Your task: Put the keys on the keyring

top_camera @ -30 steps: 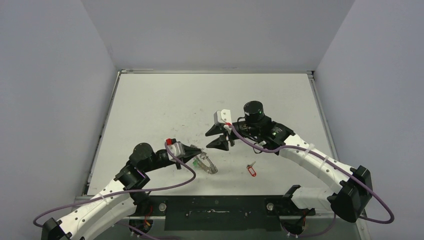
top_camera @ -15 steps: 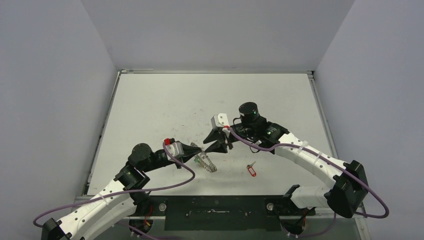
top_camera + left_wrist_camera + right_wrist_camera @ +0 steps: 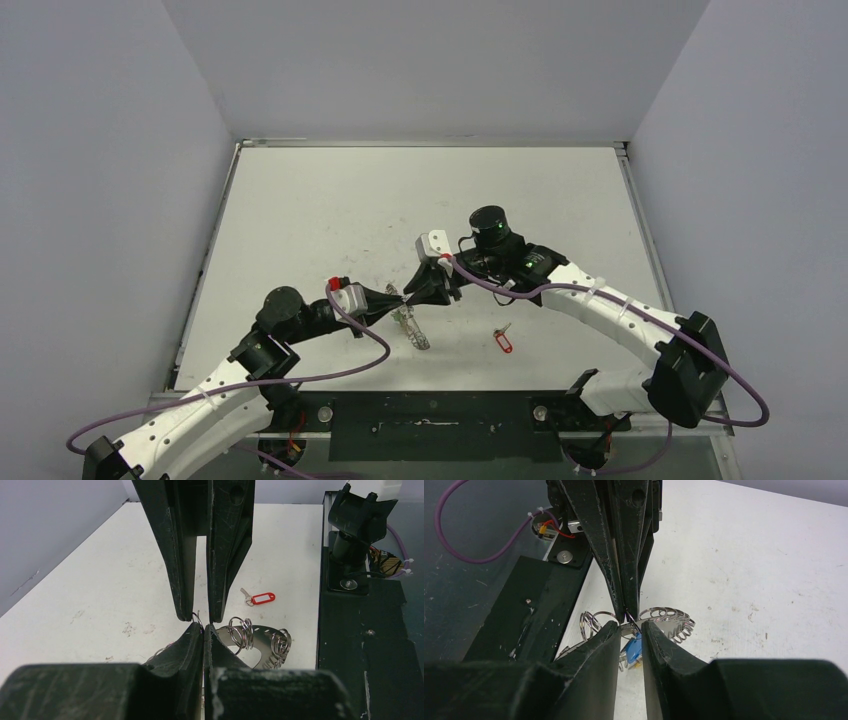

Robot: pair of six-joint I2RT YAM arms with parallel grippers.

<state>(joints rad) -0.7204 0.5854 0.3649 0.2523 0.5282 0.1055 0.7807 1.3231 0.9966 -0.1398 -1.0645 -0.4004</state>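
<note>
Pinching the keyring [image 3: 260,636] tight, the left gripper [image 3: 203,632] may lose it if the barely parted right gripper [image 3: 630,630] tugs sideways.

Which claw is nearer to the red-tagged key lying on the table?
Right. The right claw is back-left of the red-tagged key; the left claw lies farther left, gripping the keyring.

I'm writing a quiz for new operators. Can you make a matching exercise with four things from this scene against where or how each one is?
Things:
1. red-tagged key
2. keyring
3. blue tag
4. left gripper

States:
A. clamped shut
B. lying alone on the table
C. held at its edge by a gripper
D. seen through the gap of the right gripper

Pairs: 1-B, 2-C, 3-D, 4-A
</note>
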